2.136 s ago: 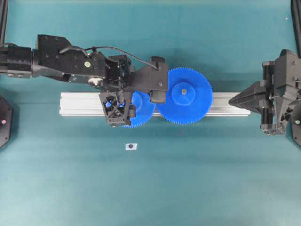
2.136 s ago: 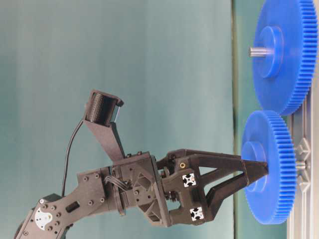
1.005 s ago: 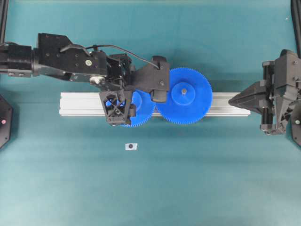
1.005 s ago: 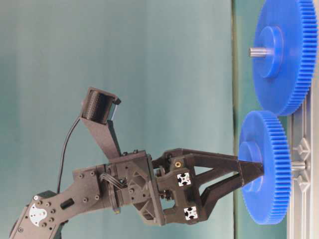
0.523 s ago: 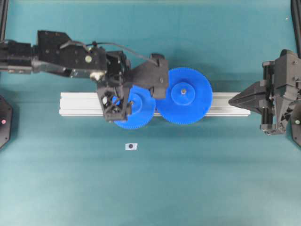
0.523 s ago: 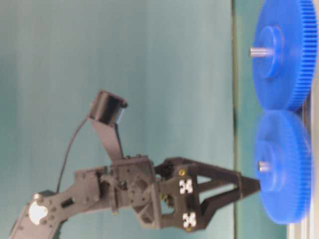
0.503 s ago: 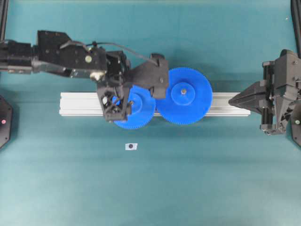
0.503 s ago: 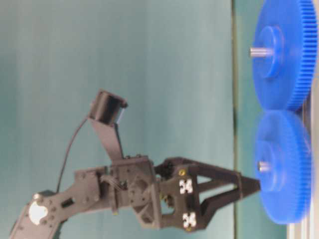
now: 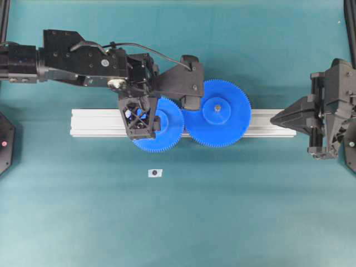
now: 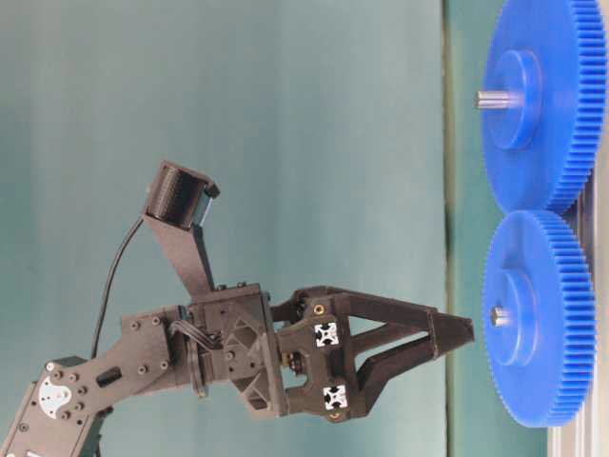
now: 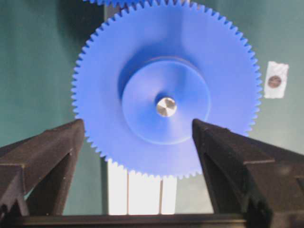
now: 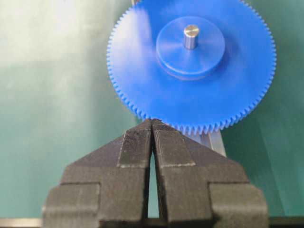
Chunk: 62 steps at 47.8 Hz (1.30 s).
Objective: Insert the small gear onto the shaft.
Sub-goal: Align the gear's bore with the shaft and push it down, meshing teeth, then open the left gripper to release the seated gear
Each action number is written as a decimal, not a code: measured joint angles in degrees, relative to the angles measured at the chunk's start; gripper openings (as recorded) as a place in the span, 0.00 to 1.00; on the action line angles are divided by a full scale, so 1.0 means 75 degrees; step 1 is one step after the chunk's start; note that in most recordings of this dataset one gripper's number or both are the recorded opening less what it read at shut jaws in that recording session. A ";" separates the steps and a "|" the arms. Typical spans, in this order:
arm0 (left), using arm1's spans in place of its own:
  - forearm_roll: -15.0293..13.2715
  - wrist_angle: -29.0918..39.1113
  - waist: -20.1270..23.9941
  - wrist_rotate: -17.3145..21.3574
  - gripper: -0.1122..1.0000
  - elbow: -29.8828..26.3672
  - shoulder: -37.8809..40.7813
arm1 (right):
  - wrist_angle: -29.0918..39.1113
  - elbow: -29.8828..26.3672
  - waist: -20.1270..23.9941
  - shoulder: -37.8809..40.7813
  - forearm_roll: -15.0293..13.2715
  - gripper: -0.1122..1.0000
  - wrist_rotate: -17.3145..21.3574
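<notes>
The small gear [image 11: 166,90] sits flat on the rail with the grey shaft [image 11: 166,106] showing through its hub hole. In the table-level view the small gear [image 10: 533,319] is down on the shaft [image 10: 497,316], its teeth against the larger gear [image 10: 538,100]. My left gripper [image 10: 455,339] is open and empty, hanging a short gap above the hub. In the left wrist view its fingers [image 11: 52,152] stand wide apart. In the overhead view the left gripper [image 9: 143,121] covers part of the small gear [image 9: 164,130]. My right gripper [image 12: 152,124] is shut and empty.
The larger blue gear [image 9: 218,113] sits on its own grey pin [image 12: 191,35] on the aluminium rail [image 9: 94,123]. My right gripper [image 9: 278,118] rests at the rail's right end. A small white square with a dark dot [image 9: 155,173] lies on the teal table in front of the rail.
My left gripper has let go of the small gear and drawn back from it. The gear has slid down the shaft and now sits against the rail.
</notes>
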 measured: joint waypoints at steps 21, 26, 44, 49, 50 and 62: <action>0.0000 0.0000 -0.0129 -0.0047 0.87 0.0000 -0.0012 | 0.0000 0.0000 -0.0012 0.0000 0.0000 0.16 0.0000; 0.0000 0.0000 -0.0199 -0.0070 0.87 0.0000 -0.0023 | 0.0012 0.0012 -0.0012 0.0000 0.0000 0.16 0.0000; 0.0000 -0.0141 -0.0445 -0.0258 0.87 0.0000 -0.0457 | 0.0000 0.0012 0.0000 0.0000 0.0000 0.16 0.0000; 0.0000 -0.0211 -0.0480 -0.0422 0.87 0.0000 -0.0703 | 0.0000 0.0012 -0.0012 -0.0012 0.0000 0.16 0.0000; 0.0000 -0.0223 -0.0480 -0.0445 0.87 0.0000 -0.0773 | 0.0000 0.0012 -0.0012 -0.0012 0.0000 0.16 0.0000; 0.0000 -0.0258 -0.0504 -0.0504 0.87 0.0094 -0.1395 | -0.0035 0.0047 0.0000 0.0000 0.0000 0.16 0.0000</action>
